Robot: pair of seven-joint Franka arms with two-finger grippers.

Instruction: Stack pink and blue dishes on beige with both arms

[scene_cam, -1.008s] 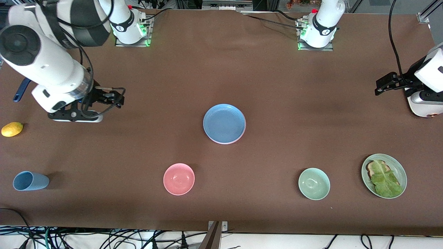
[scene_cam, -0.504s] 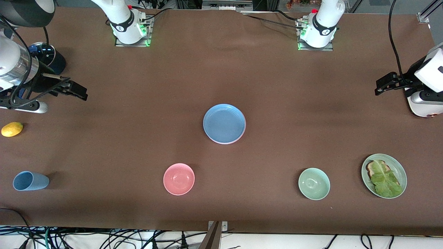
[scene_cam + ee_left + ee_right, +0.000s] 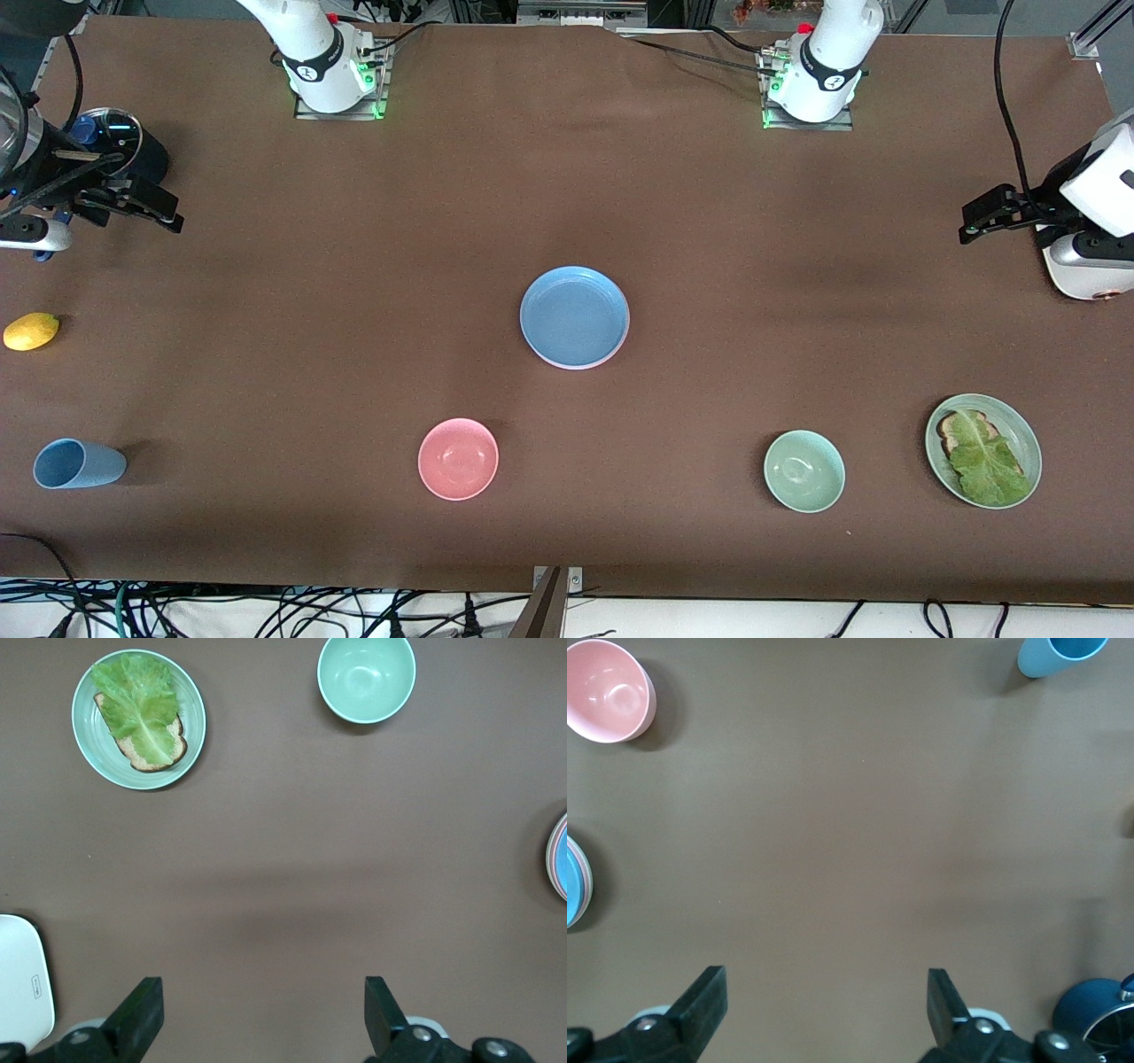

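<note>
The sky-blue plate [image 3: 574,316] lies at the table's middle, topmost of a stack. A thin pink rim [image 3: 580,365] shows under it. The stack's edge also appears in the left wrist view [image 3: 560,857] and the right wrist view [image 3: 574,881]. The beige plate is hidden from me. My right gripper [image 3: 164,213] hangs open and empty near the right arm's end of the table, over bare brown cloth [image 3: 827,985]. My left gripper [image 3: 971,227] waits open and empty at the left arm's end, also over bare cloth [image 3: 264,992].
A pink bowl [image 3: 458,458] and a green bowl [image 3: 803,470] sit nearer the front camera than the stack. A pale green plate [image 3: 1029,436] holds toast and lettuce. A blue cup [image 3: 78,463], a lemon [image 3: 31,330] and a dark pot [image 3: 128,146] stand toward the right arm's end.
The right arm has swung away from the stack toward its own end of the table, with its gripper empty. The left arm and the dishes have not moved.
</note>
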